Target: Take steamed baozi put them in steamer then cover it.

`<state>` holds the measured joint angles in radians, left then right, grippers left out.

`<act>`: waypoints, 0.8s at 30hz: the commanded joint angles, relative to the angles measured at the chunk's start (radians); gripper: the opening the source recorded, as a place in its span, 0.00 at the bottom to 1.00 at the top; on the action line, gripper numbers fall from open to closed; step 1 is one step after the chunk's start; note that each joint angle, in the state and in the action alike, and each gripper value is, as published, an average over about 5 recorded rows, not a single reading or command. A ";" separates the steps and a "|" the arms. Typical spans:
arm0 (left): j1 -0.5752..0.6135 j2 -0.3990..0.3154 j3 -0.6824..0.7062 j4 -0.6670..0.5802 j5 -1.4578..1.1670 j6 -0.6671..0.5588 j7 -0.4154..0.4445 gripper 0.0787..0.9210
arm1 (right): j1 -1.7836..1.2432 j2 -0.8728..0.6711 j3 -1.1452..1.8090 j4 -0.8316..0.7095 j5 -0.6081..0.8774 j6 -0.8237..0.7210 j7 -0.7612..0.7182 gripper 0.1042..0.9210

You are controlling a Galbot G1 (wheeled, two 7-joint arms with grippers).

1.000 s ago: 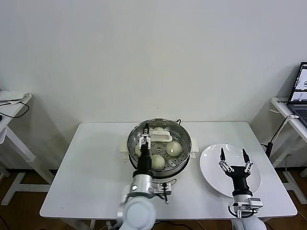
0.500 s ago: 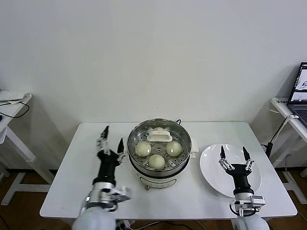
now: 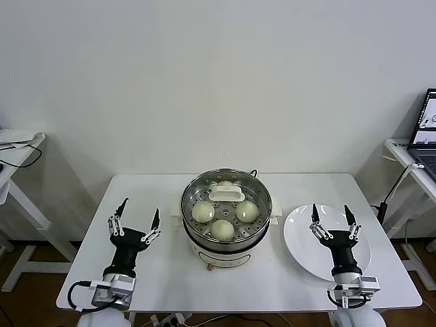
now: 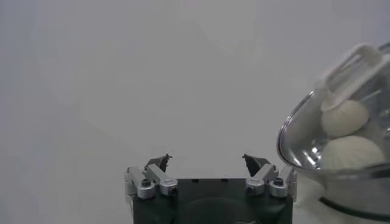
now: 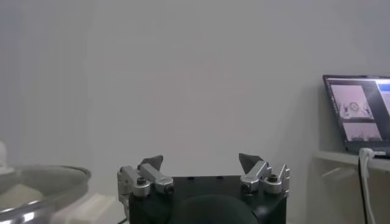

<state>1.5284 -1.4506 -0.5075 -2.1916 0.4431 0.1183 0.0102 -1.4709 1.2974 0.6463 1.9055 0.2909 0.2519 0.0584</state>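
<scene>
Four baozi [image 3: 222, 227] sit in the steamer [image 3: 226, 240] under the cover [image 3: 225, 196], mid-worktop [image 3: 157, 272]. Left gripper [image 3: 133, 222] near the left edge and right gripper [image 3: 334, 219] over the plate [image 3: 300, 242] both hold fingers wide open, empty.

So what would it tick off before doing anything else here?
1. All four baozi inside the steamer: ok.
2. Cover seated on the steamer, white handle up: ok.
3. Left gripper open, holding nothing, over the table to the left of the steamer: ok.
4. Right gripper open, holding nothing, above the plate: ok.
5. Plate has no buns left on it: ok.
6. Steamer switched on: cannot tell.
</scene>
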 commanded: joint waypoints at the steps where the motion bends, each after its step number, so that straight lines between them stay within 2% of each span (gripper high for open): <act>1: 0.060 -0.015 -0.080 0.030 -0.203 -0.145 -0.008 0.88 | -0.011 0.003 0.003 0.034 0.003 -0.021 0.006 0.88; 24: 0.089 -0.011 -0.045 0.052 -0.210 -0.168 -0.002 0.88 | -0.037 0.016 0.009 0.058 -0.027 -0.041 0.018 0.88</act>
<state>1.6049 -1.4604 -0.5544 -2.1466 0.2548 -0.0321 0.0072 -1.5043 1.3133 0.6539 1.9570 0.2751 0.2144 0.0714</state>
